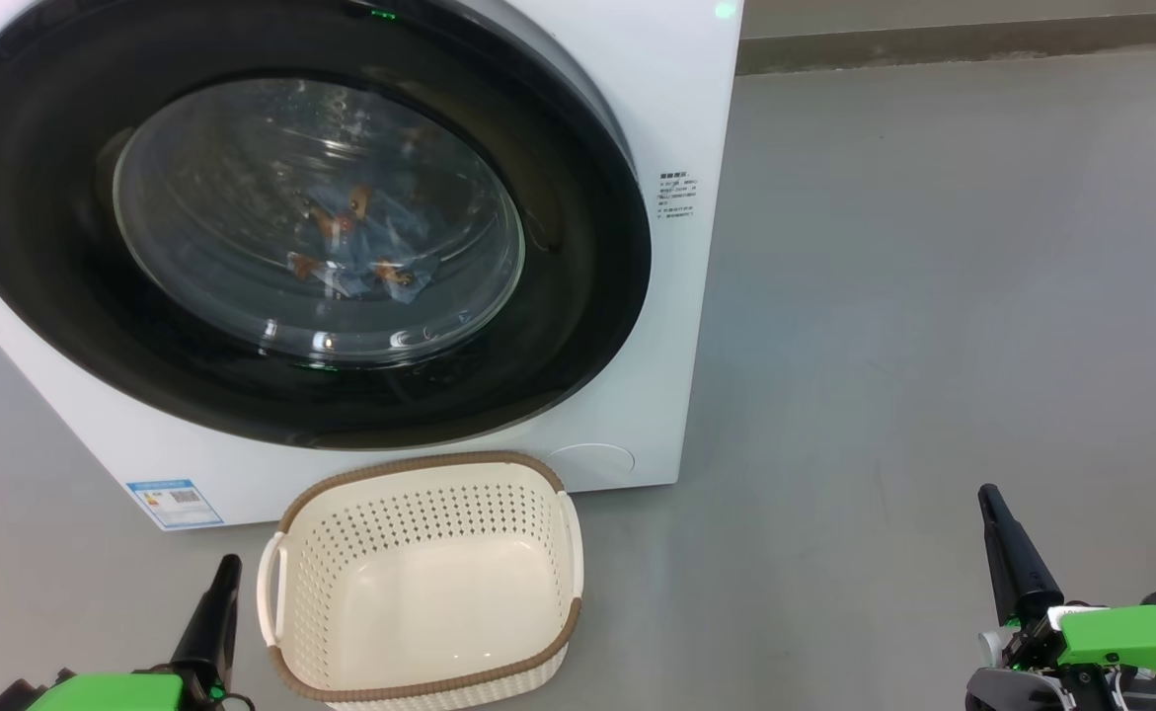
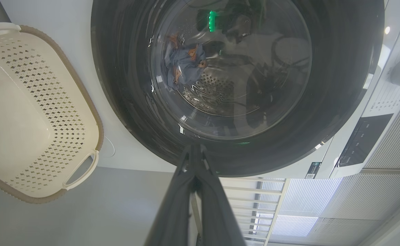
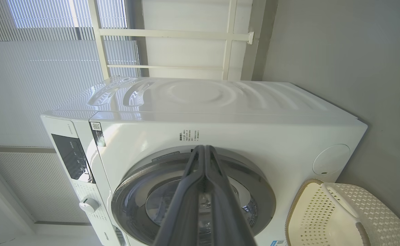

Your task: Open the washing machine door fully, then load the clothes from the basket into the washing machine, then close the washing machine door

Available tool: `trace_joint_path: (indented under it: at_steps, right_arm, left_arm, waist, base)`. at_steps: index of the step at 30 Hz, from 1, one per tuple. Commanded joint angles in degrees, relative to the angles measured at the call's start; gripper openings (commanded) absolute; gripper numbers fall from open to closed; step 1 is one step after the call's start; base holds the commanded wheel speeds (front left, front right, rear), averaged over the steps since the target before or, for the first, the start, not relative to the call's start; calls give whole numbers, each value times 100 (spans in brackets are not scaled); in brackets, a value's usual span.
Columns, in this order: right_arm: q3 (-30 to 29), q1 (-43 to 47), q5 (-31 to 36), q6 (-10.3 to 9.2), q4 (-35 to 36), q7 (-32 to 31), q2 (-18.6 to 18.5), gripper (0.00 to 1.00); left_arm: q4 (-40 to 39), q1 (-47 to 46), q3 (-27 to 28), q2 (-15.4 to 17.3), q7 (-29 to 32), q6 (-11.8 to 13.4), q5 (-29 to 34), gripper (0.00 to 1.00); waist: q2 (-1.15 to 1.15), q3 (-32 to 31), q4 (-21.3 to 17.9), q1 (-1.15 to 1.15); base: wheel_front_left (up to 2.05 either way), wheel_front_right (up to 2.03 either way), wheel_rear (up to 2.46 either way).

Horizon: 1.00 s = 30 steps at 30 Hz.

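Hanging near left and near right, the left jaws and right jaws are pinching together on nothing. The clothes (image 1: 360, 247) are lying inside the washing machine (image 1: 696, 99) behind the seemingly shut washing machine door (image 1: 578, 326); the basket (image 1: 420, 513) is sitting empty nearby. Only a gentle latch check is remaining.

1. The left gripper (image 1: 226, 573) has its two long dark fingers pressed flat together, tips touching, with nothing held. The fingers point up and lean slightly right.
2. The right gripper (image 1: 990, 502) is likewise closed tip to tip and empty, leaning slightly left.
3. Behind each gripper's base sits a green wrist housing (image 1: 1130, 637).
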<state>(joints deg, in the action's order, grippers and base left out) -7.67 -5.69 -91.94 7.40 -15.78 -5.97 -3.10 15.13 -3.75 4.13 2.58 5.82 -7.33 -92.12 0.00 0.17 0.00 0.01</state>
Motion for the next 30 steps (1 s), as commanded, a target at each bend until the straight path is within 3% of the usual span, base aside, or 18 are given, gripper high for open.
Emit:
trace_joint_path:
  at_steps: [1, 30]
  right_arm:
    - [140, -47, -43, 9, 177, -31, 1, 0]
    - [129, -48, -33, 9, 177, -41, 9, 0]
  left_arm:
    - [-109, -240, 200, 62, 35, -15, -37, 0]
    - [-109, -242, 216, 50, 48, -15, -24, 0]
  waist:
    - [0, 0, 0, 0]
    - [0, 0, 0, 0]
  base:
    - [0, 0, 0]
    - [0, 0, 0]
